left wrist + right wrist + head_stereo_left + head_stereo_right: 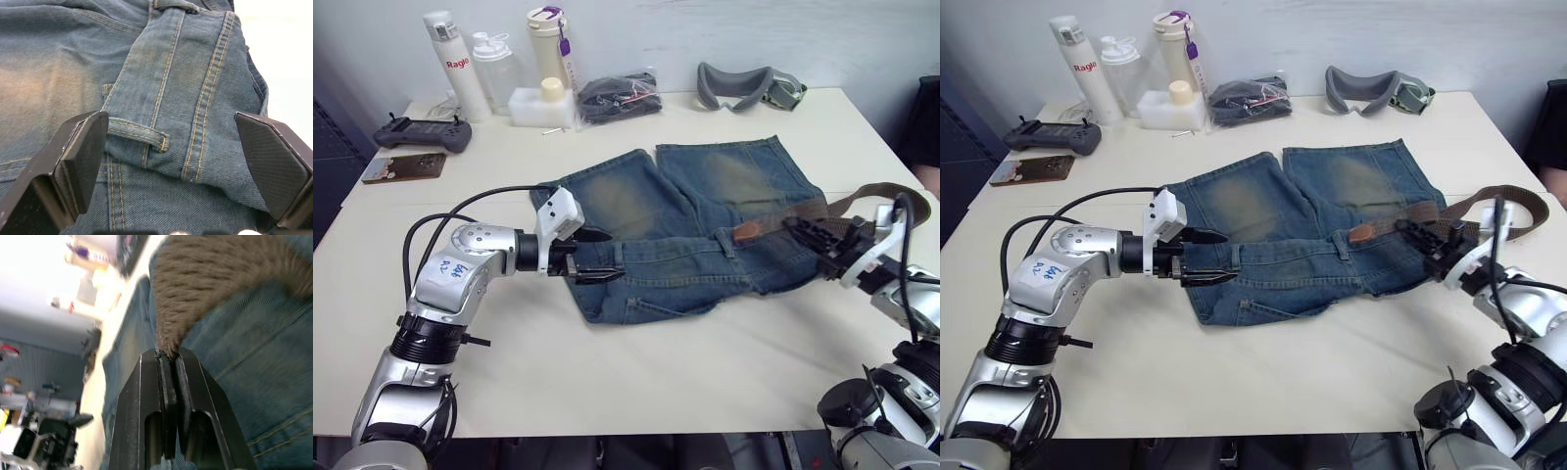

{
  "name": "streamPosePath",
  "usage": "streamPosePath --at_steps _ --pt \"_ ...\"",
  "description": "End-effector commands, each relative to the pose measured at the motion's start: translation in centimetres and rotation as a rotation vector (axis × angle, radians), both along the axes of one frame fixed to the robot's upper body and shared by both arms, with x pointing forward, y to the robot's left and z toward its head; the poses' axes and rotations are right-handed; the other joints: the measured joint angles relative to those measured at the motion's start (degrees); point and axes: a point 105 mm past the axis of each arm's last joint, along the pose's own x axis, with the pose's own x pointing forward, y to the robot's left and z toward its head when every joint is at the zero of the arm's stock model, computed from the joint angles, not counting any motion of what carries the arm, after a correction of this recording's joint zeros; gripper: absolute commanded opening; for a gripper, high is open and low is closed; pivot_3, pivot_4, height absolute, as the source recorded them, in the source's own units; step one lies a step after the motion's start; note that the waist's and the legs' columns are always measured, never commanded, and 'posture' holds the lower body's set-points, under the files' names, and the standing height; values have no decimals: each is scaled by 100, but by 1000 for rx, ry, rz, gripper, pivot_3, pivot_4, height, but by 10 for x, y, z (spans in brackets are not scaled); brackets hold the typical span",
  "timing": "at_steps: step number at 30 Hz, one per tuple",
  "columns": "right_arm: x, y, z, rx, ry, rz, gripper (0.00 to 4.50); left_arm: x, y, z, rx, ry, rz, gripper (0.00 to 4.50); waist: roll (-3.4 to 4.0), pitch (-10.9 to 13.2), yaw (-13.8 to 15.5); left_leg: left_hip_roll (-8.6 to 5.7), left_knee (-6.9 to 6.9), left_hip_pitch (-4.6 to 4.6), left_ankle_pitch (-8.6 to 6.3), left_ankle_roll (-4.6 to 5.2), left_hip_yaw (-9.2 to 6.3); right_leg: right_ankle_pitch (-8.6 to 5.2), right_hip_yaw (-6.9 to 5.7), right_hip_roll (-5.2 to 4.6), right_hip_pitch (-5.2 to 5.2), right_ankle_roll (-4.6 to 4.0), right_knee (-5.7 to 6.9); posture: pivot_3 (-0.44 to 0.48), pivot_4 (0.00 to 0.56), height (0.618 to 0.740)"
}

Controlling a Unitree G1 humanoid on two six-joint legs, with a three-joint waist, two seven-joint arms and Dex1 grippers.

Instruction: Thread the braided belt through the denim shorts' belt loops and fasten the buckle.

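Denim shorts (695,220) lie flat on the table (607,362), waistband toward the robot. Left gripper (590,260) sits spread wide, its fingers either side of a belt loop (139,133). Right gripper (168,363) is pinched onto the belt (1489,201), which runs across the waistband.

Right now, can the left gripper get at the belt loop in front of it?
Probably yes: the left gripper is open, its fingers straddling the belt loop on the denim shorts, and nothing lies between them.
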Motion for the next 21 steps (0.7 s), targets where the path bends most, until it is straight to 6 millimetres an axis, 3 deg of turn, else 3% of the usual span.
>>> streamPosePath --at_steps 1,13,17,21 --pt "-2 4 2 11 -31 28 54 0 2 11 3 -48 -8 4500 0 0 19 0 0 0 1 -1 0 0 0 0 0 0 0 0 150 627" --pt "-7 17 -8 -5 -3 85 54 1 5 11 15 -52 2 4500 0 0 26 2 1 -1 0 0 0 0 0 -1 3 -1 -8 0 150 627" --pt "-3 40 -5 4 -25 123 54 1 3 11 13 -54 -1 4500 0 0 25 2 2 -1 1 -2 0 -1 2 -2 3 -1 -10 0 150 627" --pt "-4 83 -11 20 -13 200 54 -1 -1 11 9 -55 -12 4500 -1 0 -5 12 1 -2 3 -6 0 -1 2 2 -2 -2 -8 0 150 627"
